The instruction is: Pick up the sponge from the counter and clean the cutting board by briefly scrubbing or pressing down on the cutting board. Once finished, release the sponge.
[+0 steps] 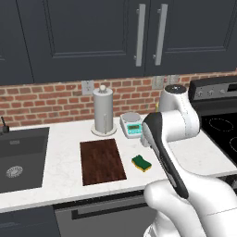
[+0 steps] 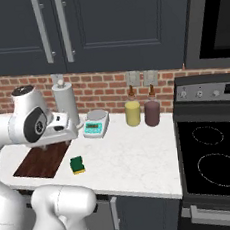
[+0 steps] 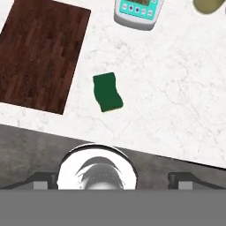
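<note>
The sponge [image 1: 141, 163] [image 2: 77, 164] [image 3: 107, 92], dark green on top with a yellow layer, lies flat on the white counter [image 1: 185, 152] [image 2: 136, 155] [image 3: 176, 88], just right of the cutting board [image 1: 102, 161] [image 2: 43, 160] [image 3: 42, 57]. The dark reddish-brown board lies bare, near the counter's front edge. My gripper [image 3: 112, 178] hangs well above the counter's front edge and looks straight down. Its fingertips [image 3: 44, 178] stand far apart with nothing between them. In the hand view the sponge is ahead of the fingers and touches nothing.
A white-and-teal scale [image 1: 131, 124] [image 2: 96, 123] [image 3: 139, 11] and a paper towel roll [image 1: 103, 111] [image 2: 65, 104] stand behind the board. The sink [image 1: 21, 157] is at the left, the black stove [image 2: 214, 157] at the right. Two jars [image 2: 133, 112] stand by the wall.
</note>
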You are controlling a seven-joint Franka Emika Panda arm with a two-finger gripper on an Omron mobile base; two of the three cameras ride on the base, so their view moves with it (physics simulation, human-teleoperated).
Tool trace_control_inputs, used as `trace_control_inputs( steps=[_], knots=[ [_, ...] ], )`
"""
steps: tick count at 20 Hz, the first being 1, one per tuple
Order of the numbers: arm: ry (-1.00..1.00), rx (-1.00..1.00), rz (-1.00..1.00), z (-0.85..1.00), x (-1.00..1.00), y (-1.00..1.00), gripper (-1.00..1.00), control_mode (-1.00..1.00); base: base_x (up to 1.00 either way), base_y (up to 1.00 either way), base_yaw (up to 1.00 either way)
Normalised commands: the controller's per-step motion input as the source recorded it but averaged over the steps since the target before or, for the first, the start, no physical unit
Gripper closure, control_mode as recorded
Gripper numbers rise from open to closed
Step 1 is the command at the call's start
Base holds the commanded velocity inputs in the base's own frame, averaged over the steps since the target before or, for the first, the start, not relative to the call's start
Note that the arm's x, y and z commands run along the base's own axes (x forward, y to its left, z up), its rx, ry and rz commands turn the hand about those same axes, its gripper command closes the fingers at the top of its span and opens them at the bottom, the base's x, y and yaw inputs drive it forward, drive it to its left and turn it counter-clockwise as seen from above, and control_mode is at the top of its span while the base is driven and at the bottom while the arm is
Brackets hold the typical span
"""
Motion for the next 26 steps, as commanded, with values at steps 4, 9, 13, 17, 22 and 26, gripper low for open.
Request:
trace_control_inputs(
  steps=[4,9,13,17,22,26],
  knots=[
    [0.02,0.00,0.17,-0.37,0.00,0.10,-1.00,-1.00,0.00,0.00,0.00],
    [0.03,0.01,0.19,-0.46,0.13,0.00,-1.00,-1.00,0.00,0.00,0.00],
    [0.07,0.00,0.17,-0.44,0.31,0.02,-1.00,-1.00,0.00,0.00,0.00],
    [0.13,0.00,0.13,-0.33,0.46,0.04,-1.00,-1.00,0.00,0.00,0.00],
    [0.12,0.00,0.09,-0.35,0.46,0.00,-1.00,-1.00,0.00,0.00,0.00],
    [0.11,0.00,0.07,-0.34,0.45,0.01,-1.00,-1.00,0.00,0.00,0.00]
  ],
)
